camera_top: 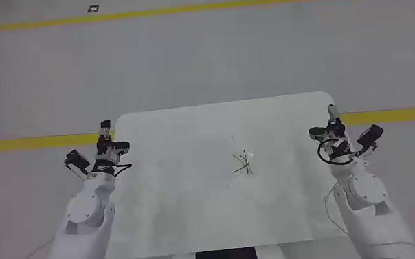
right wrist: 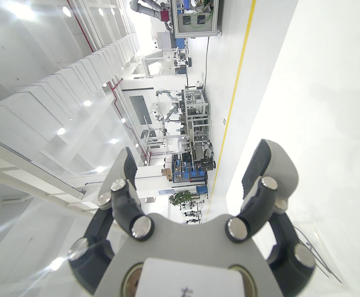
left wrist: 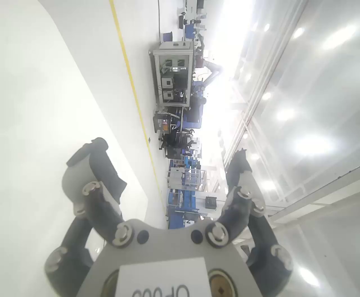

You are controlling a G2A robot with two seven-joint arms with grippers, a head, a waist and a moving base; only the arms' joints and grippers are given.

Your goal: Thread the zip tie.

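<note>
An industrial robotics hall, shown by the yellow floor line (camera_top: 189, 9) beyond the bench (camera_top: 169, 199) at twelve o'clock, aluminium-framed machine cells (left wrist: 174, 76), other robot arms (right wrist: 170, 108) and ceiling lamps (right wrist: 60, 130).

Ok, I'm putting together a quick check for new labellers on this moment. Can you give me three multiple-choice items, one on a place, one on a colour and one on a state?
1. Where do the zip ties lie on the table?
A. At its far left corner
B. Right of its middle
C. Hanging over its near edge

2. What colour are the zip ties?
A. Black
B. Red
C. Yellow

3. How are the left gripper and the right gripper?
A. Both open and empty
B. The left shut on a zip tie
C. Both shut

Key:
1 B: the top view shows the small pile right of the table's middle.
2 A: the strands show dark against the white top.
3 A: each wrist view shows its fingers spread wide with nothing between them.
</note>
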